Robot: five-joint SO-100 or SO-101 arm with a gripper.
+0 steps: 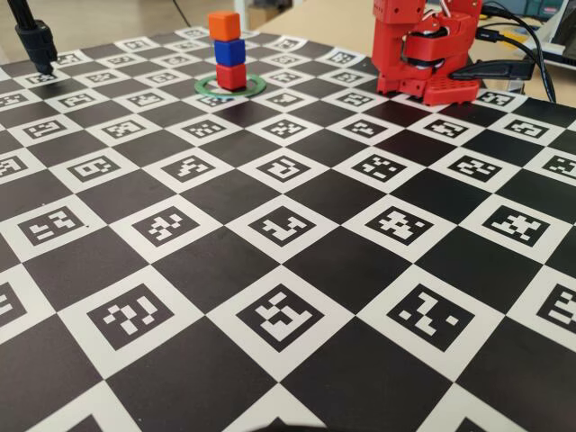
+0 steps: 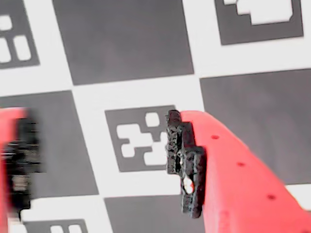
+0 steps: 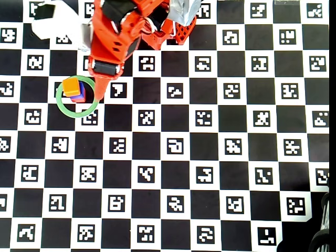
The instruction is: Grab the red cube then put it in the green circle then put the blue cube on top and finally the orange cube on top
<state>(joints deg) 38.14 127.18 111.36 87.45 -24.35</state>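
The table (image 1: 297, 270) fills the fixed view, a black-and-white checkerboard with a blocky coded marker in every white square; those markers are patterns, not letters, and no brand or readable writing shows anywhere. Next down in size, the red arm (image 1: 423, 49) sits folded near the far edge in the fixed view. In the overhead view its claw (image 3: 98, 93) reaches just beside the ring. The wrist view shows the claw (image 2: 104, 160) spread, nothing between its toothed black pads (image 2: 187, 162), only checkerboard beneath. And there's the tower! The green circle (image 1: 255, 87) lies flat on the table, and the red cube (image 1: 231, 76) stands inside it. The blue cube (image 1: 229, 51) sits squarely on the red, and the orange cube (image 1: 224, 25) caps the pile, upright and neatly aligned. From above, the orange cube (image 3: 71, 87), part of the blue and a bit of the red show, stacked toward the ring's upper left. By my read the stack is complete, and the empty claw suggests the job is done.
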